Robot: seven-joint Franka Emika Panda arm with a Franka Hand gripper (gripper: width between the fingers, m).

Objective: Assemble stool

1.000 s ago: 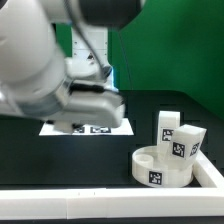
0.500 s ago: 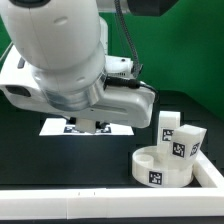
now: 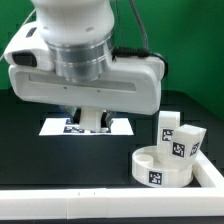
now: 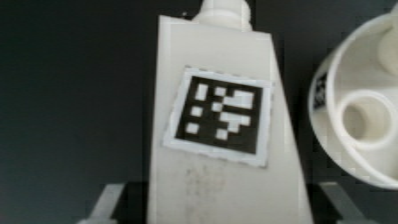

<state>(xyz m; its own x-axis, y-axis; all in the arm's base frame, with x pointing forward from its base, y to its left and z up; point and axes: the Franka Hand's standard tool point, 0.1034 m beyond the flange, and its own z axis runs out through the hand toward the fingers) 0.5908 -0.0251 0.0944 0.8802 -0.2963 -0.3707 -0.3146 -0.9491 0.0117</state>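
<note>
The hand (image 3: pixel 90 120) is closed on one leg (image 4: pixel 214 110), pinching its sides so the peg end (image 4: pixel 222 12) pokes out free, likely to fit a socket (image 4: pixel 368 118). It hangs above the marker board (image 3: pixel 50 128). The round seat (image 3: pixel 160 168) rests on the counter (image 3: pixel 60 160) by the white rails (image 3: pixel 100 190). A second leg (image 3: pixel 167 128) and a third leg (image 3: pixel 188 142) stand fitted in the seat and could block the way.

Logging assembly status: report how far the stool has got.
Done: one leg and a second leg stand fitted in the seat. In hand: the gripper seems shut on the third leg. Left: fitting the third leg into the seat's free socket.
</note>
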